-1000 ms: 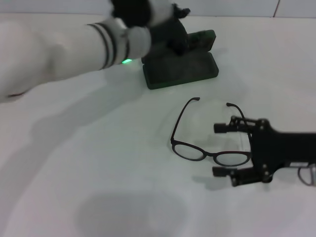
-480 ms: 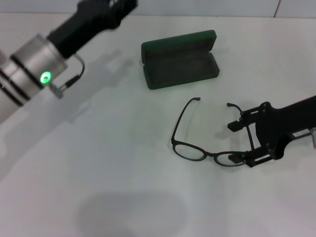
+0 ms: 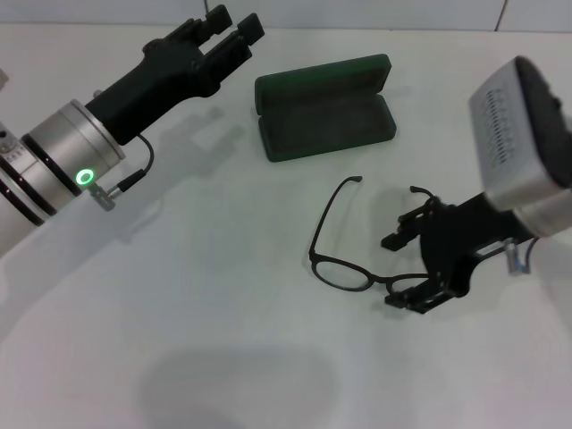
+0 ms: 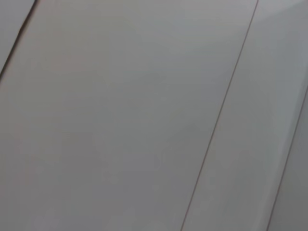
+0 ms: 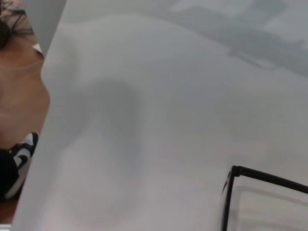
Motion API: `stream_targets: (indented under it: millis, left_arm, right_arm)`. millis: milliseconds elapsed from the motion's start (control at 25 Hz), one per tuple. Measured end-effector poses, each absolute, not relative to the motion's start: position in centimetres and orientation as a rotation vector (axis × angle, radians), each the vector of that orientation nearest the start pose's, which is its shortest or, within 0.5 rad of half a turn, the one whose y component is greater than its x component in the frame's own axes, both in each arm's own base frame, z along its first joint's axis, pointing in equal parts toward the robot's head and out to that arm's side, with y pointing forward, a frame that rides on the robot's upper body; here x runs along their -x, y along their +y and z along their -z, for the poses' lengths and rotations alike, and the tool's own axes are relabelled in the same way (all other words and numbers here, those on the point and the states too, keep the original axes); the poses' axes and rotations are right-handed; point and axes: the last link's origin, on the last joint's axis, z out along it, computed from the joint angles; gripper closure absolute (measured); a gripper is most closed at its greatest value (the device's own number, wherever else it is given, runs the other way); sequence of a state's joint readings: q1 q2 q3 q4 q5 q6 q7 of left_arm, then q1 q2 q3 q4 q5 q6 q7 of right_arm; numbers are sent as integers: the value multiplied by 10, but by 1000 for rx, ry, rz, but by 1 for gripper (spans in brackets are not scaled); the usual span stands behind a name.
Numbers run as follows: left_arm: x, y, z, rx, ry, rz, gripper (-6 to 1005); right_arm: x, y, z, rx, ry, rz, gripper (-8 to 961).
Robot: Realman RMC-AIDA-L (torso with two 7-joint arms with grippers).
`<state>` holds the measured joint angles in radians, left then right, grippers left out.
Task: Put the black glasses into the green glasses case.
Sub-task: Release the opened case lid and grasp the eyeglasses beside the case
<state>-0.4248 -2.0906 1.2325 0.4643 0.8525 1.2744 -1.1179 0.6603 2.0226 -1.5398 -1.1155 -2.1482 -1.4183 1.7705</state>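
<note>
The right gripper (image 3: 409, 271) sits w/ its 2 fingers apart around the right lens end of the black glasses (image 3: 371, 259), whose front bar runs left-right on the table (image 3: 197, 313). The open green glasses case (image 3: 326, 121) lies farther back & slightly left. The left gripper (image 3: 228, 31), fingers partly open, hovers left of the case, holding nothing, so the right arm's nearer.

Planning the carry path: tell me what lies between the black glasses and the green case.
Only bare white table, in the head view, between the black glasses and the green glasses case.

My head camera looked forward and down over the whole white table (image 3: 223, 295). My left wrist camera faced only pale panels. My right wrist camera sat close above the table, sharing the black glasses (image 3: 371, 259) (image 5: 250, 192) with the head view.
</note>
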Motion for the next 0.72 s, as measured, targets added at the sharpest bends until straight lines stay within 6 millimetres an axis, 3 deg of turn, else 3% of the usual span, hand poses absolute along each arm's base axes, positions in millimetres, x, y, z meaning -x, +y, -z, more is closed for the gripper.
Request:
stream_targets:
  millis: [400,720]
  left_arm:
    - [246,350,6,2053,-752,1287,414]
    - [246,348,9,2083,-747,1273,416]
  right_arm:
    - [-153,338,79,3099,-206,330,296]
    - [-154,341,75,3073,-159,281,605]
